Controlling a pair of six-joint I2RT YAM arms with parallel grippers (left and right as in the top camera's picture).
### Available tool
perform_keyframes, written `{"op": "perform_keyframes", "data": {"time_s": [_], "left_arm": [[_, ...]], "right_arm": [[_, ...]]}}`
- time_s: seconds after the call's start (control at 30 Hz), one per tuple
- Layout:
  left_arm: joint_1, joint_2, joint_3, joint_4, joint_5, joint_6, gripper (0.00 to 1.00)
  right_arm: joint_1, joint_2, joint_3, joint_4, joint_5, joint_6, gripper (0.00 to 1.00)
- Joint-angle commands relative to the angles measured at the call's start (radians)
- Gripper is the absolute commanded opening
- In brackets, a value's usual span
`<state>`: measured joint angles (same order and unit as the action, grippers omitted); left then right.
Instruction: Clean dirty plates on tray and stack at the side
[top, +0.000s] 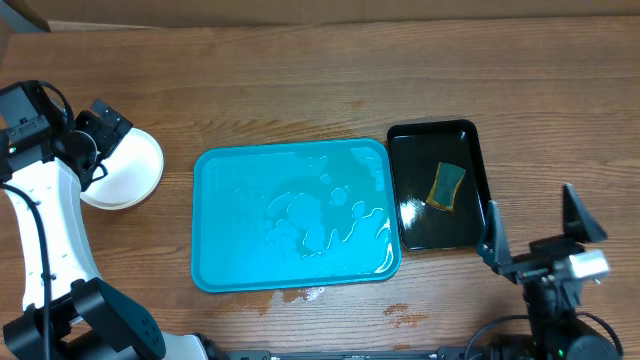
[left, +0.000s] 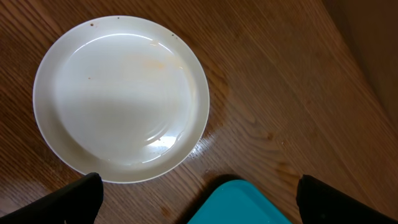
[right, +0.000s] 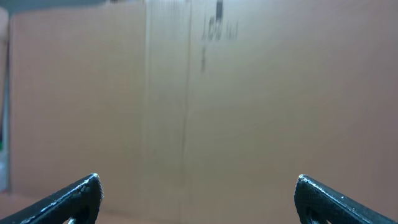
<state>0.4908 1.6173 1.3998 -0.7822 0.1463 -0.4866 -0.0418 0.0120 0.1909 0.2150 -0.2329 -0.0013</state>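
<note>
- The tray (top: 295, 215) is recorded as turquoise plastic, rectangular with rounded corners and a raised rim. It lies at the middle of the wooden table (top: 300, 90). Only puddles and droplets of water (top: 330, 215) are held in it.
- A white plate (top: 130, 175) is found on the table to the left of the tray and apart from it. It is round, shallow and glossy. Small brown specks are noted on its rim and a faint orange smear on its face in the left wrist view. Whether other plates lie beneath it cannot be told.
- A glossy black tray (top: 440, 185) is set just beside the turquoise tray's right edge. One yellow-green sponge (top: 446, 186) is held in it.
- Wet patches (top: 305, 293) are seen on the wood grain near the tray's front edge.
- The left gripper (top: 100, 130) is held above the plate with its jaws spread wide, and nothing is gripped.
- The right gripper (top: 533, 222) is held near the black tray with its jaws wide apart, and nothing is gripped.
- A brown cardboard-like surface (right: 249, 106) bears dark marks that are too blurred to be read.
</note>
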Motion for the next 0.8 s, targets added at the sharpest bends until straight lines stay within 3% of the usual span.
{"op": "perform_keyframes", "data": {"time_s": [0.0,0.2,0.57,0.77], "left_arm": [[-0.009,-0.001,0.011,0.000,0.007,0.008,1.00],[-0.009,-0.001,0.011,0.000,0.007,0.008,1.00],[-0.009,-0.001,0.011,0.000,0.007,0.008,1.00],[-0.009,-0.001,0.011,0.000,0.007,0.008,1.00]], "right_arm": [[0.030,-0.009,-0.064,0.005,0.004,-0.007,1.00],[0.057,-0.009,-0.179,0.000,0.004,-0.006,1.00],[0.063,-0.009,-0.183,-0.272,0.057,-0.007,1.00],[0.063,-0.009,-0.183,-0.278,0.057,-0.006,1.00]]}}
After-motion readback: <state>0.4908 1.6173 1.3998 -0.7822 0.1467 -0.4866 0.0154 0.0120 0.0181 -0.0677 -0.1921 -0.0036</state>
